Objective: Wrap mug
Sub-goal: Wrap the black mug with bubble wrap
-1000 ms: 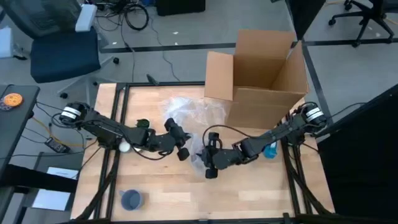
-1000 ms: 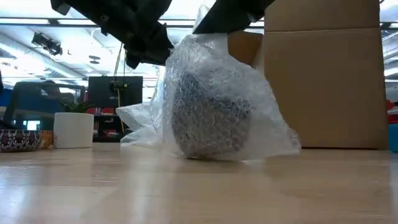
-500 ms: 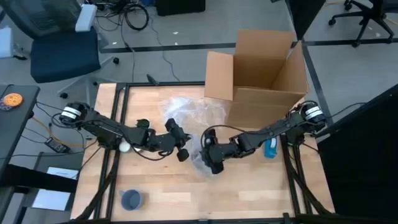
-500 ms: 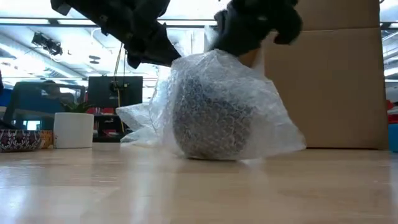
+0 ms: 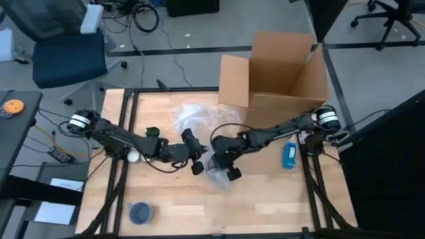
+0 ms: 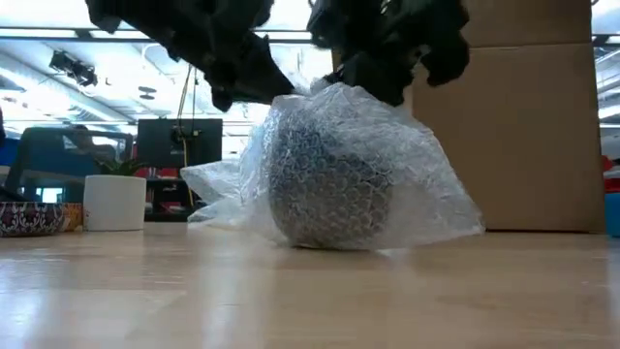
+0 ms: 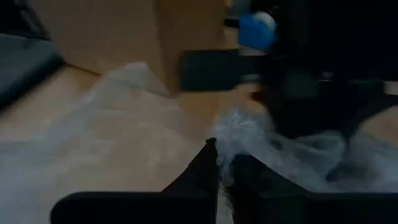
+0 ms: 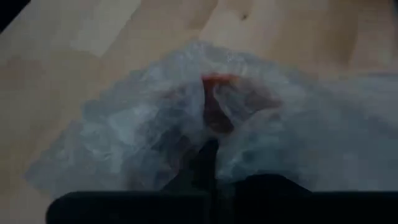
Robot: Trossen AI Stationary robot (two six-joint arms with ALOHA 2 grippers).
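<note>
The mug (image 6: 327,184), dark and patterned, stands on the table inside clear bubble wrap (image 6: 426,199); from above it is a bundle (image 5: 217,174) at mid-table. More of the wrap's sheet (image 5: 199,119) lies spread toward the far edge. My left gripper (image 5: 196,158) is at the bundle's left, shut on the wrap. My right gripper (image 5: 224,161) is over the bundle's top, shut on the wrap too. In the right wrist view something red (image 8: 217,106) shows through the wrap. My left gripper pinches a gathered bit of the bubble wrap (image 7: 231,134) between its two fingers (image 7: 205,171), coming slanting down from the table's left. The wrap runs from the fingers over the mug's left side. My right gripper pinches bunched bubble wrap (image 8: 214,134) on top of the mug between its shut fingers (image 8: 208,158), pointing down from above. The wrap lies draped over the mug, which stands on the table.
An open cardboard box (image 5: 282,73) stands at the far right. A white cup (image 6: 114,202) and a patterned bowl (image 6: 29,218) stand on the left. A grey-blue cup (image 5: 140,212) sits near the front left. A blue object (image 5: 289,157) lies by the right edge.
My right gripper has gone toward the table's left and far edge, over the mug, and has come down. The wrap flap that stood raised above the mug now lies folded down over its top. My left gripper has shifted slightly toward the bundle.
</note>
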